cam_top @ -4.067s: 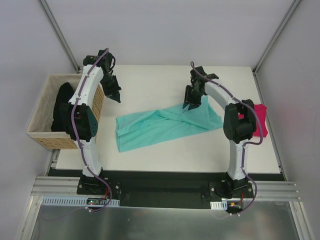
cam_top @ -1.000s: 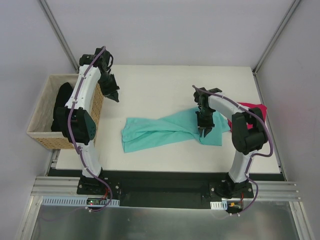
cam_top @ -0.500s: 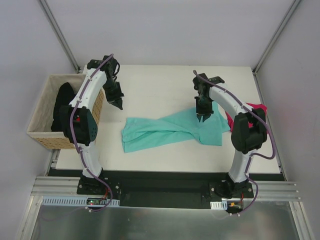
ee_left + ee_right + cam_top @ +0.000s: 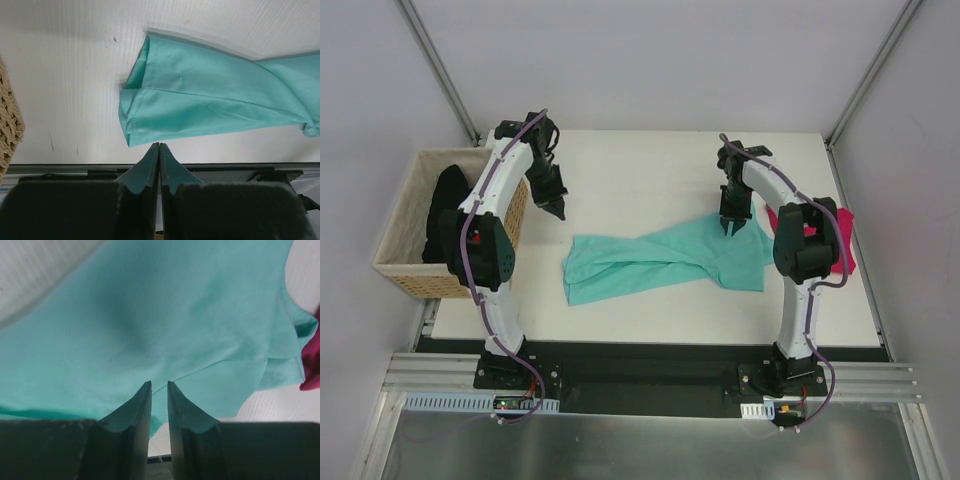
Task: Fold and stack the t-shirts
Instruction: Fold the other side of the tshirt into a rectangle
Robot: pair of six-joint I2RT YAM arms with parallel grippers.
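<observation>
You see the teal-green t-shirt (image 4: 650,262) lying crumpled in a long band on the middle of the worktop (image 4: 640,170), running from 9 o'clock to 3 o'clock. Your right pincer (image 4: 732,228) stands over its 2 o'clock part; the jaws are a little spread, and no cloth sits between them. Your left pincer (image 4: 561,210) has its jaws pressed together, holds nothing, and hangs over the worktop at 11 o'clock from the shirt's left end. The magenta-pink t-shirt (image 4: 844,246) lies just beside the teal one at 3 o'clock, partly hidden by the right arm. Black t-shirts (image 4: 444,215) lie in the woven basket (image 4: 405,272) at 9 o'clock, beside the worktop.
</observation>
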